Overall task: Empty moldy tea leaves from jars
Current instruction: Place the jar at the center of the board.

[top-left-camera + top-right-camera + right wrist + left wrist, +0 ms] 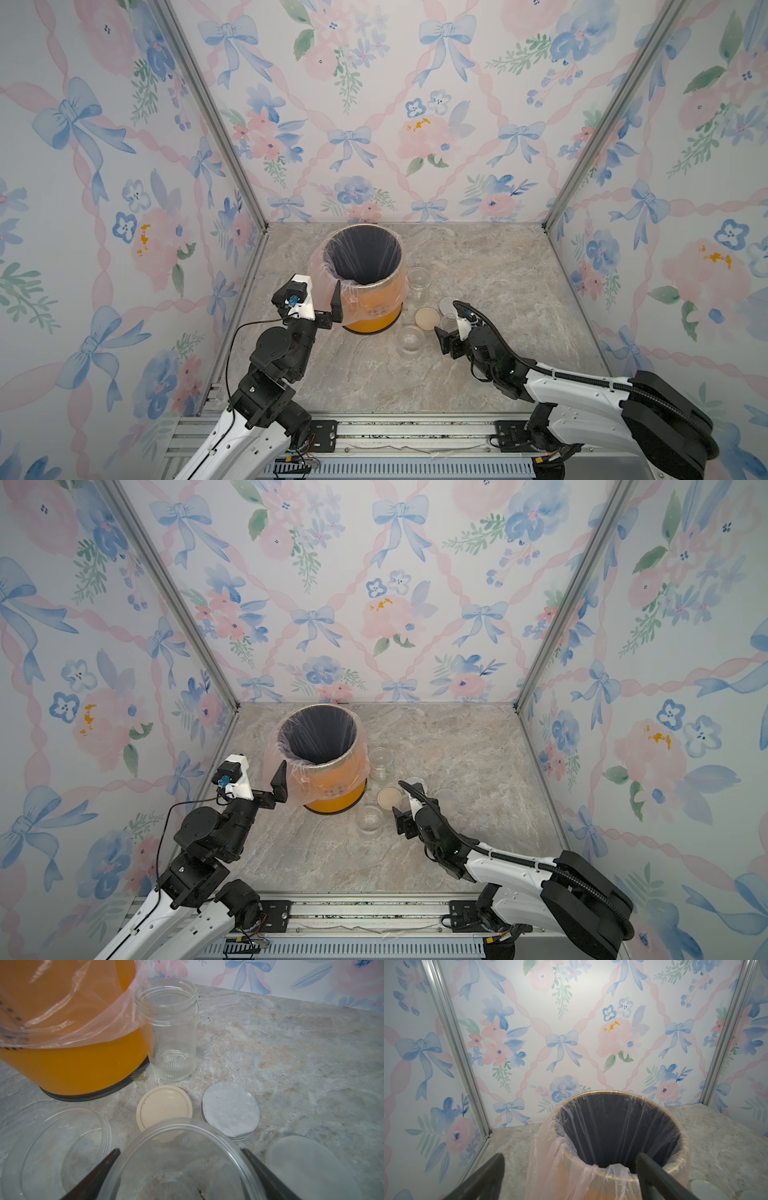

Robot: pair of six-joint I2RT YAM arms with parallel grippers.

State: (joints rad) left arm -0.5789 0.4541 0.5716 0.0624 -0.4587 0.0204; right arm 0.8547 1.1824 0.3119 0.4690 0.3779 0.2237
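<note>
**Three open jars beside the orange bin**

We found the left gripper [570,1156] raised at the near rim of the orange bin [376,318]. Its fingers were spread wide with nothing between them, and the bin's plastic liner [556,1167] draped just under them.

The right gripper [180,1150] sat low over the marble table [498,291], with one finger on each side of the third jar [176,1167]. In the right wrist view both fingertips lay right at the jar's rim. We could not tell whether they pressed on the glass or only stood beside it. A few dark specks [200,1191] showed near the bottom of that jar.

The tall ribbed jar [173,1043] stood upright and uncapped, touching or nearly touching the bin's wall on the side toward the right arm. The low wide jar [56,1147], also uncapped, sat on the table in front of the bin, just beside the third jar. We could see clear through the glass of both.

The lids lay flat on the table. The beige lid [164,1107] lay between the tall ribbed jar and the third jar. The silver lid [230,1109] was just beside the beige one, and the translucent grey lid [301,1163] lay a little farther from the bin.
</note>
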